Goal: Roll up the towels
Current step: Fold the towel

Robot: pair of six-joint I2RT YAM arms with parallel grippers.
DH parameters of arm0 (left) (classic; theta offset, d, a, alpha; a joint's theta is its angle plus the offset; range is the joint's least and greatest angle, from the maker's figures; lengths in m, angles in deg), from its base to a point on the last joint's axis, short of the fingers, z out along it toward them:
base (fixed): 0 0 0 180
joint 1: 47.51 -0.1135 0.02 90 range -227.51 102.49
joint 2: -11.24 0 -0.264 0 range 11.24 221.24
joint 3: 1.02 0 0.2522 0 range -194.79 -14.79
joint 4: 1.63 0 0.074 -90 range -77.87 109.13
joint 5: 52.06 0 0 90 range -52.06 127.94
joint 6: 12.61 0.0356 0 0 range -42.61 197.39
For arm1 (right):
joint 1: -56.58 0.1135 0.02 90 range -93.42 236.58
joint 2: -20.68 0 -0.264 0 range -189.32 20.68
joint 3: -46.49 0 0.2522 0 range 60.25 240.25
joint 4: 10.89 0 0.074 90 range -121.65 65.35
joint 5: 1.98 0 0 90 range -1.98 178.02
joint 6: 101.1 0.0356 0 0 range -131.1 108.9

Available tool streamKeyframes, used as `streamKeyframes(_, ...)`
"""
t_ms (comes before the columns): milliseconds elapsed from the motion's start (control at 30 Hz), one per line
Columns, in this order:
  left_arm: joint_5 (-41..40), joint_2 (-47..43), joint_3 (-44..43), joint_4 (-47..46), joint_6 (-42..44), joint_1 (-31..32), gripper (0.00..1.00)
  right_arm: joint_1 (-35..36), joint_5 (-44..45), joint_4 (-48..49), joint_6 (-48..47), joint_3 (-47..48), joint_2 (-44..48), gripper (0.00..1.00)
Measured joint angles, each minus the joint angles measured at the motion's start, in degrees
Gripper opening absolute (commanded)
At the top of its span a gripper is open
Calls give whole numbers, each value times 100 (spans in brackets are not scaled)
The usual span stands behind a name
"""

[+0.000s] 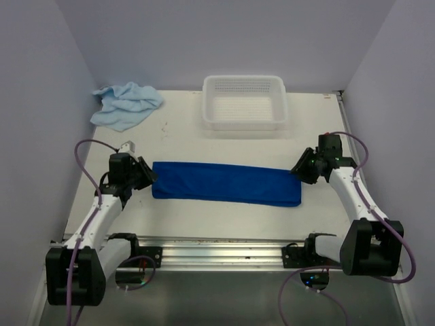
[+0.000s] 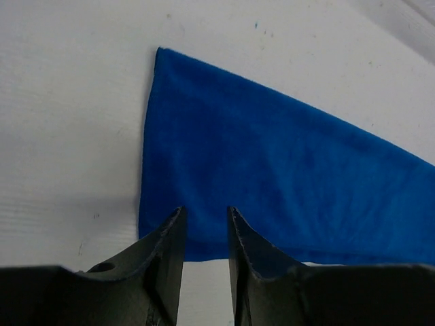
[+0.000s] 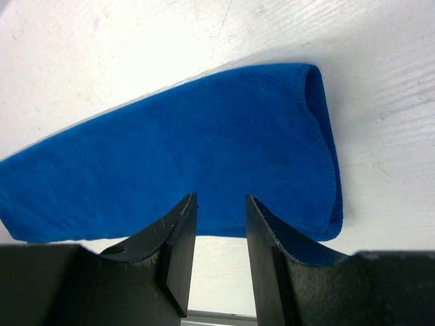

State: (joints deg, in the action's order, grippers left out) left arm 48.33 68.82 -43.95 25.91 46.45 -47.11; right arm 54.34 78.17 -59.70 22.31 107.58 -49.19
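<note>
The dark royal blue towel point(image 1: 226, 183) lies flat across the middle of the table, folded into a long narrow strip. My left gripper point(image 1: 151, 174) is at its left end. In the left wrist view that gripper point(image 2: 206, 212) is open, its tips over the near edge of the blue towel point(image 2: 272, 163), with bare table showing between the jaws. My right gripper point(image 1: 297, 170) is at the strip's right end. Seen from the right wrist, it point(image 3: 221, 198) is open and empty above the folded end of the towel point(image 3: 204, 142). The pale sky blue towel point(image 1: 127, 104) lies crumpled at the back left.
A white perforated basket point(image 1: 245, 102) stands at the back centre, behind the strip. A metal rail point(image 1: 217, 248) runs along the near edge between the arm bases. Walls close in the table on the left, right and back.
</note>
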Motion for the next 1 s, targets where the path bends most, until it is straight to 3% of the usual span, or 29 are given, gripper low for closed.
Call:
streamKeyframes(133, -238, -284, 219, 184, -190, -2, 36, 0, -22, -50, -4, -83, 26, 39)
streamKeyframes(500, -450, 520, 343, 4, -304, -2, 36, 0, -20, -101, -13, -365, 26, 39)
streamKeyframes(633, -485, 719, 461, -155, -299, -2, 29, 0, -20, -85, -7, -393, 26, 39)
streamKeyframes(800, -511, 935, 549, -435, -297, 0, 19, 0, 4, 4, 42, -542, 31, 27)
streamKeyframes(1000, -619, 1156, 459, -616, -299, 92, 19, 0, 181, 39, 157, -743, 66, 31)
